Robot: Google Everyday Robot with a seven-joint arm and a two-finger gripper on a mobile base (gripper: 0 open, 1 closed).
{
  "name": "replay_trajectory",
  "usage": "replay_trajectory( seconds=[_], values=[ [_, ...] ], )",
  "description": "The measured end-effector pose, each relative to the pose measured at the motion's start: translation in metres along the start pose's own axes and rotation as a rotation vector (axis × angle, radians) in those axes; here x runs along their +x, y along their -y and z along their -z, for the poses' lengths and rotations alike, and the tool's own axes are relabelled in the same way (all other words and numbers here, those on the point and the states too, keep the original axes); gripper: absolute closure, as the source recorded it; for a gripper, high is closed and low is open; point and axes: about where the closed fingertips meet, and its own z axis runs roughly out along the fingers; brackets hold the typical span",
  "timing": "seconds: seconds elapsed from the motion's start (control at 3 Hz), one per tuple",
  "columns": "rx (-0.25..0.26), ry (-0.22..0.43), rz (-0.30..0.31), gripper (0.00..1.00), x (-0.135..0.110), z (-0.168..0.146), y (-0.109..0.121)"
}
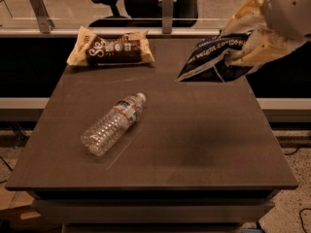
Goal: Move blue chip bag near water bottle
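The blue chip bag (214, 58) is a dark navy foil bag with white lettering; it hangs in the air above the table's far right part. My gripper (243, 52) is at the upper right, shut on the bag's right end. The water bottle (112, 124) is clear and ribbed with a white cap and a red-white-blue label. It lies on its side at the table's left centre, cap pointing up-right. The bag is well to the right of and beyond the bottle.
A larger brown-and-cream snack bag (112, 47) lies at the table's far left. The dark table (194, 144) has edges in front and at both sides. A rail with metal posts (167, 4) and an office chair (109, 1) stand behind.
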Motion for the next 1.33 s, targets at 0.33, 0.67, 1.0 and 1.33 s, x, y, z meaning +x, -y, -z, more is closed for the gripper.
replay_trajectory(
  seconds=[0.33, 0.67, 1.0, 1.33],
  values=[
    [-0.04, 0.095, 0.041, 1.0, -0.013, -0.013, -0.015],
    [-0.078, 0.214, 0.092, 1.0, -0.017, -0.033, -0.023],
    [-0.099, 0.329, 0.141, 1.0, -0.019, -0.051, -0.029],
    [-0.119, 0.444, 0.186, 1.0, -0.023, -0.071, -0.034]
  ],
)
